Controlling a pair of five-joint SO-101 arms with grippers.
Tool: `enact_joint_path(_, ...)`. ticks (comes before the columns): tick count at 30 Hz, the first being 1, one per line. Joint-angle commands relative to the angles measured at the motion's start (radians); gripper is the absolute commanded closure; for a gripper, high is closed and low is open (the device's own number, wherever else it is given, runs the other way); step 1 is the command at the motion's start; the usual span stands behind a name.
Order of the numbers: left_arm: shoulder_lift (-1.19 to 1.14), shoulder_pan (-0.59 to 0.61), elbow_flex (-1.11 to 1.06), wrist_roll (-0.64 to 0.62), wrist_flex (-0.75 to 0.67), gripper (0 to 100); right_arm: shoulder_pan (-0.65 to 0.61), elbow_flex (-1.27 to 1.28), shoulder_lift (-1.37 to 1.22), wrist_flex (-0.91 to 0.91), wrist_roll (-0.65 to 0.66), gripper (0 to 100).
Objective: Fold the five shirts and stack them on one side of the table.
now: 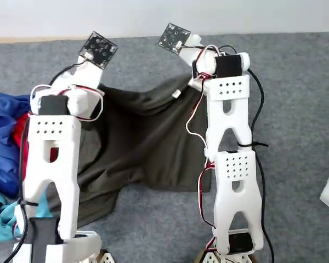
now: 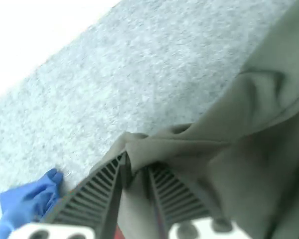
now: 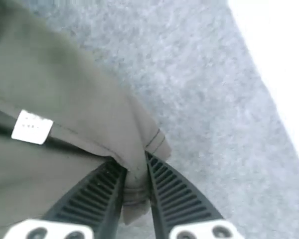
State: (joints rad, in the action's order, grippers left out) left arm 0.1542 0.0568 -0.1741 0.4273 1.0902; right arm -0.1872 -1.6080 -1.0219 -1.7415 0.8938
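While both arms sit out over the grey desk (image 1: 296, 98), my left arm (image 1: 52, 142) has its jaws clamped on a bunched-up edge of the dark shirt (image 1: 148, 142). My right arm (image 1: 230, 126) has its jaws pinched tight on another edge, not far from the little white label (image 3: 32, 127). That shirt's lying rumpled on the desk between the two arms, partly under both, and the blue, red and teal pile of shirts (image 1: 3, 137) is heaped just beside the left arm's outer side.
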Motion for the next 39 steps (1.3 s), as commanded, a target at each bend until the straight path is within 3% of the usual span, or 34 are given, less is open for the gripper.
enact_joint_path(1,0.04,-0.025,0.013,-0.009,0.003,100,0.002,0.058,0.008,0.013,0.006,98.7)
enact_joint_path(7,-0.029,-0.023,-0.033,-0.009,0.009,100,-0.004,0.137,-0.174,0.14,0.005,98.3)
enact_joint_path(11,-0.043,-0.021,-0.059,-0.009,0.009,100,-0.005,0.137,-0.246,0.177,0.003,92.2)
enact_joint_path(18,-0.044,-0.021,-0.081,-0.009,0.005,100,-0.013,0.11,-0.245,0.202,0.008,96.1)
enact_joint_path(29,-0.038,-0.021,-0.079,-0.005,0.005,100,-0.012,-0.066,-0.099,0.12,0.035,98.7)
enact_joint_path(39,-0.025,-0.009,-0.038,-0.014,0.023,100,0.031,-0.074,0.143,0.015,0.029,98.7)
